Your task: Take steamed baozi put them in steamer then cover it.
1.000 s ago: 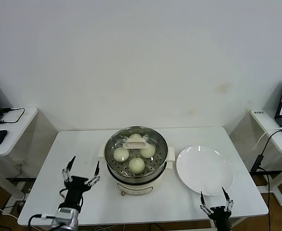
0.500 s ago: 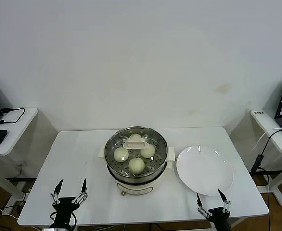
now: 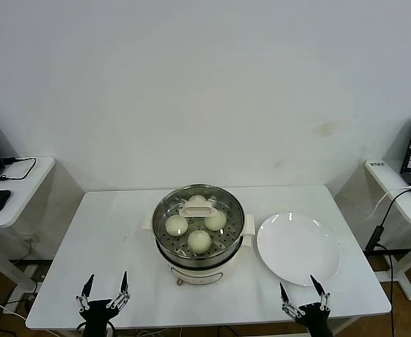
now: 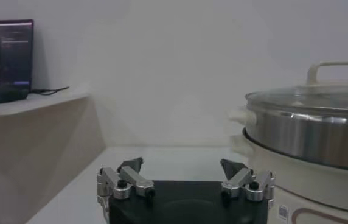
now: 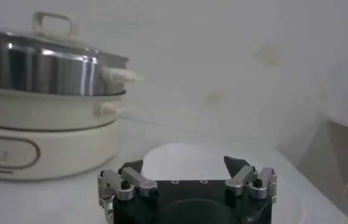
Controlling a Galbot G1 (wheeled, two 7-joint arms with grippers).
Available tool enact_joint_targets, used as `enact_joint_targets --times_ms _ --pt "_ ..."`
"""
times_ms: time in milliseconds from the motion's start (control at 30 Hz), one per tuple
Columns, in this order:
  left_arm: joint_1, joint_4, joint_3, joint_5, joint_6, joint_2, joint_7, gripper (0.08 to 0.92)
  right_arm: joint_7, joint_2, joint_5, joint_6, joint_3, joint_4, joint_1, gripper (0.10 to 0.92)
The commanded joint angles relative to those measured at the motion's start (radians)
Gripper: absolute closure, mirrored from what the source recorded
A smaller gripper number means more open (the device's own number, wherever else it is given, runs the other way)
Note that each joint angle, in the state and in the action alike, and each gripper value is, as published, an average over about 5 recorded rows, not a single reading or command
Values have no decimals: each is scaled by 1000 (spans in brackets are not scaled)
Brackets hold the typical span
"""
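The steamer [image 3: 199, 257], a steel basket on a cream pot base, stands mid-table. Several creamy-white baozi [image 3: 199, 241] lie inside it. The cover [image 3: 226, 208], a clear glass lid with a cream handle [image 3: 193, 208], rests on its rim. My left gripper [image 3: 107, 277] is open and empty at the table's front edge, left of the pot. In the left wrist view this gripper [image 4: 182, 165] faces past the steamer's steel wall [image 4: 308, 137]. My right gripper [image 3: 297, 283] is open and empty at the front edge, below the plate. In its own view this gripper [image 5: 183, 164] points at the plate.
A bare white plate [image 3: 298, 248] lies right of the steamer and shows as plate [image 5: 186, 159] in the right wrist view. Side desks flank the table, the left one [image 3: 19, 186] carrying a mouse and cables. A wall stands behind.
My left gripper has drawn back from beside the pot to the table's front edge. The right gripper has shifted slightly left. Steamer, lid and plate are unmoved.
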Motion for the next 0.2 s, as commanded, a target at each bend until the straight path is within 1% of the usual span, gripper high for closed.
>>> enact_joint_targets --times_ms 33,200 --pt "13 12 7 -11 -13 -32 8 177 -8 -11 78 -186 -25 81 -19 203" --pt "14 15 11 -9 -11 -33 11 177 -6 -10 71 -175 -27 72 -21 203"
